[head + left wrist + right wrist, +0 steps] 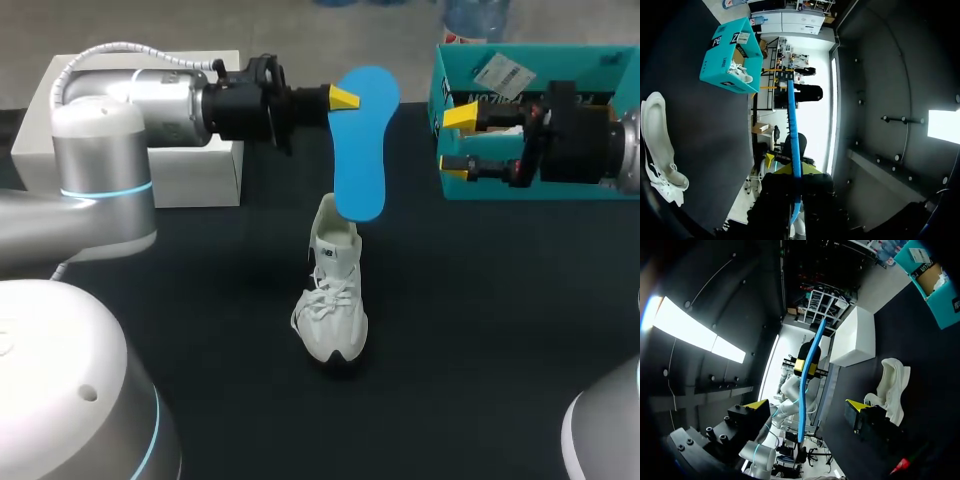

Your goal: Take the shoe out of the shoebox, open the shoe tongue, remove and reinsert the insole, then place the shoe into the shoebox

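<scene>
The insole [362, 140] is a bright blue, foot-shaped sheet. The left jaws are closed on its broad end, with one yellow tip showing against the blue. It hangs in the air over the middle of the table [500, 330], held level, narrow end toward the near edge. The shoe [332, 300] is a white lace-up trainer with a white sole and loose laces, standing upright on the dark table with its toe toward the near edge. The teal shoebox [437, 95] sits at the far right of the table, and the right jaws stand open in front of it, holding nothing. A white box [200, 170] sits at the far left behind the left arm [110, 170].

From the head view the insole's narrow end overlaps the shoe's heel opening, and I cannot tell there whether they touch. The left wrist view shows the insole [792, 125] edge-on, a thin strip running straight ahead from between the fingers, with the shoe [657, 145] off to the side on the table. That view also looks into the open shoebox [732, 55], where something white lies. The right wrist view shows the insole [810, 365] as a slightly curved strip, apart from the shoe [890, 385].
</scene>
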Available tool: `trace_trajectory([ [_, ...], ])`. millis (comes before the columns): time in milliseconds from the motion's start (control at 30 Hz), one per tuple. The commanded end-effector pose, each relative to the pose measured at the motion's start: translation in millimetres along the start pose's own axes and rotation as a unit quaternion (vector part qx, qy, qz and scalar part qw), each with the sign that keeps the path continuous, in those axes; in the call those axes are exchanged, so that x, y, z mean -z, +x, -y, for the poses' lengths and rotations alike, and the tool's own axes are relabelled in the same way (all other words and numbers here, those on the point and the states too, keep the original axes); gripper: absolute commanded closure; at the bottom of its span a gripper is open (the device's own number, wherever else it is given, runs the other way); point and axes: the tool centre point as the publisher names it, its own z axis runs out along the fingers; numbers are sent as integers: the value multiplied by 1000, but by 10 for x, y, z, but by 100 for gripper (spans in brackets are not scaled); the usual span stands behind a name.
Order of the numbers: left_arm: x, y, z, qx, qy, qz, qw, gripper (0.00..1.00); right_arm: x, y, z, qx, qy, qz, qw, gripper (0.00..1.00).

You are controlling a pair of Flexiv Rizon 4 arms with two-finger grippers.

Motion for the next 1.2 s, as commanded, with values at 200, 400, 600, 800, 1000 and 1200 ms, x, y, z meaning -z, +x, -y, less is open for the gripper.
trace_trajectory([
  [200,8,-48,80,-133,15,-13,991,100,-24,-2,-8,-1,0,1,1000,0],
  [400,13,48,117,-274,21,-8,962,100,-24,-2,-8,-1,0,1,1000,0],
  [600,40,149,100,-404,21,-23,914,100,-24,-2,-8,-1,0,1,1000,0],
  [800,69,146,80,-530,19,-28,847,100,-24,-2,-8,-1,0,1,1000,0],
  [1000,66,148,78,-523,15,-16,852,100,-24,-2,-8,-1,0,1,1000,0],
  [1200,66,148,78,-523,15,-16,852,100,-24,-2,-8,-1,0,1,1000,0],
])
